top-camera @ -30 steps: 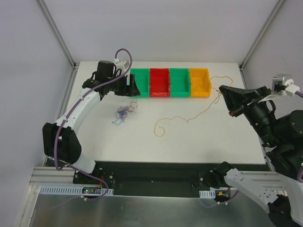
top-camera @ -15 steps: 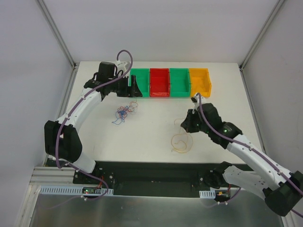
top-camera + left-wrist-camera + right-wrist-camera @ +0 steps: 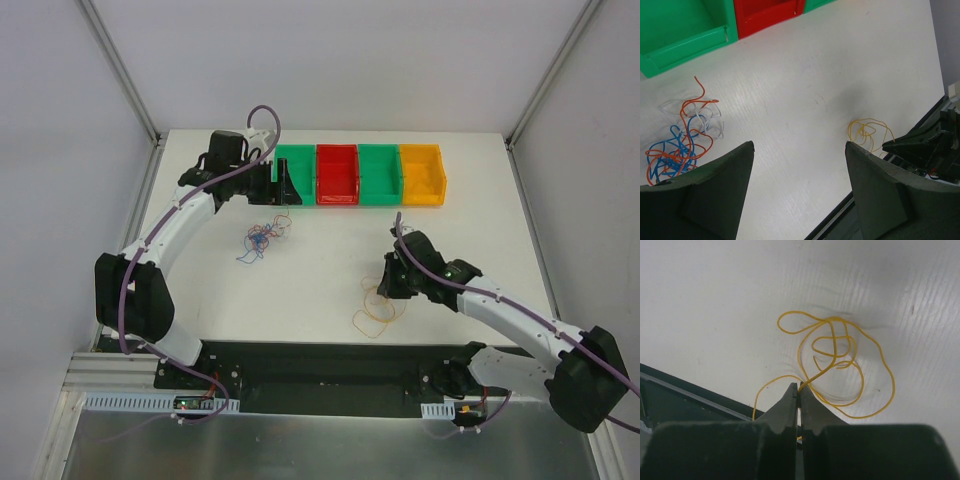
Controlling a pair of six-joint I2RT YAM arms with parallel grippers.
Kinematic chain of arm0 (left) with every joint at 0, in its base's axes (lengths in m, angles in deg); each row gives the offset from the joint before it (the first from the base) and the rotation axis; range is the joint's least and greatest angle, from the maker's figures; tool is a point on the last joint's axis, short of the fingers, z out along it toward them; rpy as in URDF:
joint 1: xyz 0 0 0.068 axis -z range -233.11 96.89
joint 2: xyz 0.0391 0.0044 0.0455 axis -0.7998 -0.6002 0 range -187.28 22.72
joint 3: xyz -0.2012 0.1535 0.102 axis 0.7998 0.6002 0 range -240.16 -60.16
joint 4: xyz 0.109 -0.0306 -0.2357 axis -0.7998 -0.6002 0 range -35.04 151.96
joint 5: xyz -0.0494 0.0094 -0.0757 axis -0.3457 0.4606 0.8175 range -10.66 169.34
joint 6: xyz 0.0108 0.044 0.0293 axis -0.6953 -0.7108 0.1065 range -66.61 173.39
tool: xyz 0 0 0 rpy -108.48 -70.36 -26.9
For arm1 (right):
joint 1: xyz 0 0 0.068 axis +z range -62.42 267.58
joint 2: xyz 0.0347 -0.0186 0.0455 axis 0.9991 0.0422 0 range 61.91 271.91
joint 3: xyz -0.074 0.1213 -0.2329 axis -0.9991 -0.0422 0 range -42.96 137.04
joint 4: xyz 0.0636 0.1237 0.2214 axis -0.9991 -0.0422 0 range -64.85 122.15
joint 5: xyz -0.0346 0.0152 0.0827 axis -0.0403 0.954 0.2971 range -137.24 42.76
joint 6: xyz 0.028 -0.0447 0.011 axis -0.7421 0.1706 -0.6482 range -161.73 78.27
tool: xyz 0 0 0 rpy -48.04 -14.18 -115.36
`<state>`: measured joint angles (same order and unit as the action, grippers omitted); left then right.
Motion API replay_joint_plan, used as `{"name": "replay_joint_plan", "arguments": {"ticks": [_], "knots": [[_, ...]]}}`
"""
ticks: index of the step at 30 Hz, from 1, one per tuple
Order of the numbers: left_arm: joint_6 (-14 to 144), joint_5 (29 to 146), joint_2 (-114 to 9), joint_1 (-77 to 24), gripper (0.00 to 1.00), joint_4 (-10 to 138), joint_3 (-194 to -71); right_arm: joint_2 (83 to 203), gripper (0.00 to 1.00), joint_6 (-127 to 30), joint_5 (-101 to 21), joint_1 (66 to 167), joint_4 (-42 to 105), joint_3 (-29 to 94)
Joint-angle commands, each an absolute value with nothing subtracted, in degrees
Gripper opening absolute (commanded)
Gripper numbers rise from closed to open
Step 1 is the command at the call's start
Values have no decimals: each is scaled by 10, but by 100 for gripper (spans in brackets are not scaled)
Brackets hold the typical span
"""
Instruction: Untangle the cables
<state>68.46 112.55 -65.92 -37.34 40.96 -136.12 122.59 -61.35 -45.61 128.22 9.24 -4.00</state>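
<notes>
Right gripper [image 3: 799, 390] pinches the yellow cable [image 3: 832, 336] coiled on the table [image 3: 700, 300], its tail hidden behind the jaws; left gripper [image 3: 797, 150] stands spread above the blue-orange tangle [image 3: 680, 147], partly masked.

open table [image 3: 320, 255] between cable tangle [image 3: 261, 239] and yellow cable [image 3: 375, 312], bins [image 3: 360, 175] behind

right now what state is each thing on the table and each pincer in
clump of blue, orange and white cables, tangled
yellow cable, separate from the clump, lying in loose loops
left pincer, open, holding nothing
right pincer, shut on the yellow cable
four bins, upright in a row
</notes>
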Motion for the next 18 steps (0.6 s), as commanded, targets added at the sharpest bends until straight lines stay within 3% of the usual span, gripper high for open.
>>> {"name": "replay_joint_plan", "arguments": {"ticks": [1, 4, 7, 12, 18], "knots": [[691, 1143, -661, -370, 73, 430, -1357, 1248, 12, -619, -465, 1285, 48, -25], [691, 1143, -663, -370, 73, 430, -1357, 1242, 34, -603, -499, 1285, 13, -10], [690, 1142, -661, -369, 73, 430, -1356, 1219, 67, -600, -526, 1285, -16, -7], [690, 1144, -666, -368, 73, 430, -1357, 1179, 99, -595, -552, 1270, -32, -24], [690, 1143, -668, -367, 73, 429, -1357, 1207, 96, -573, -510, 1225, -6, -46]]}}
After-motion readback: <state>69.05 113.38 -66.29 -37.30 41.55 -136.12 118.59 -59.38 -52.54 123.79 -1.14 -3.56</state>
